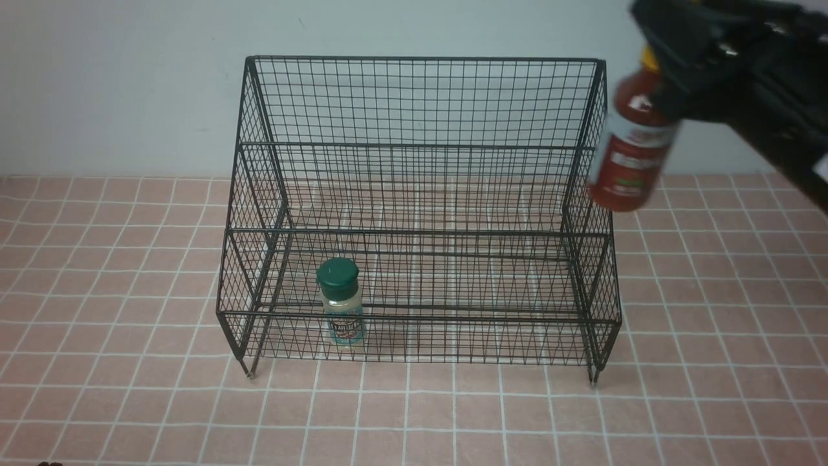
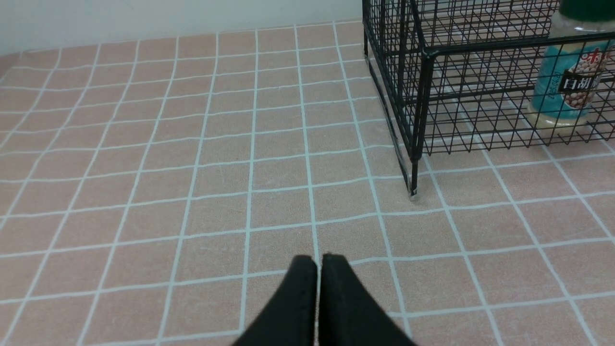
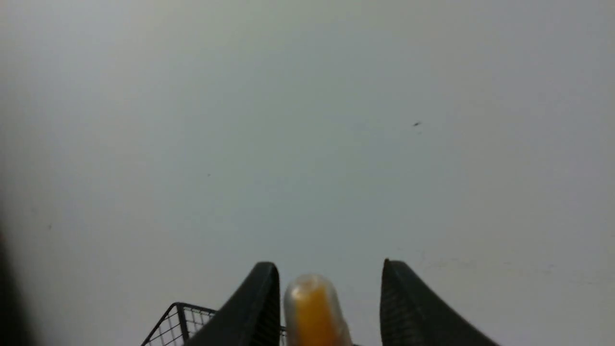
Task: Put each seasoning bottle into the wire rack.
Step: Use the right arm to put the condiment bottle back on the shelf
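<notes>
Red sauce bottle (image 1: 631,152) is hanging tilted in the right pincer (image 3: 326,269), which is clamping it near the yellow-capped neck, just outside the wire rack's (image 1: 420,59) right wall, up near the top rim. Green-capped shaker jar (image 1: 340,304) is already standing inside the rack, on the front tier toward the left wall. Left pincer (image 2: 318,262) is sitting closed and empty over the bench (image 2: 144,192), off the rack's left foot. Risk: the tilted bottle base is likely clipping the side wall going in, shoving the rack or twisting out of that high grip.
</notes>
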### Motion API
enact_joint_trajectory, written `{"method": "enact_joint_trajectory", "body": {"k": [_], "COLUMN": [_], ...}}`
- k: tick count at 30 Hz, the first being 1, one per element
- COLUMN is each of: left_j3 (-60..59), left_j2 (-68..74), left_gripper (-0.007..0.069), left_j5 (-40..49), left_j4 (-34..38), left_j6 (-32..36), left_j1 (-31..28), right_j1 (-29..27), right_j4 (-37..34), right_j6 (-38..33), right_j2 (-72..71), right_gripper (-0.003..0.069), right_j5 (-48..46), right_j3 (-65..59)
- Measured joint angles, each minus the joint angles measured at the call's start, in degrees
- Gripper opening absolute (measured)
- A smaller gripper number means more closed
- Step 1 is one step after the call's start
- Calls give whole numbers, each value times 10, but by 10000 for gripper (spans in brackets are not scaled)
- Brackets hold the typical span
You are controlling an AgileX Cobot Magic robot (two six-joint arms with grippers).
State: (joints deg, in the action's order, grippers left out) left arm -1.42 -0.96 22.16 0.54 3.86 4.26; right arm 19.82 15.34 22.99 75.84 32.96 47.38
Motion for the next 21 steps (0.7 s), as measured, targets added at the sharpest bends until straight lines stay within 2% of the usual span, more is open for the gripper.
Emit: {"method": "enact_joint_trajectory", "body": {"k": [7,21], "left_j3": [0,0], "left_j2": [0,0], "left_gripper": [-7,-7], "left_j5": [0,0], "left_j4": [0,0], "left_j6": [0,0], "left_j1": [0,0], "right_j1": [37,38], "right_j4": [14,14], "right_j6": [1,1], "right_j2": [119,206], "right_gripper": [258,256], "right_j5": [-27,-15], "right_j3": [67,96]}}
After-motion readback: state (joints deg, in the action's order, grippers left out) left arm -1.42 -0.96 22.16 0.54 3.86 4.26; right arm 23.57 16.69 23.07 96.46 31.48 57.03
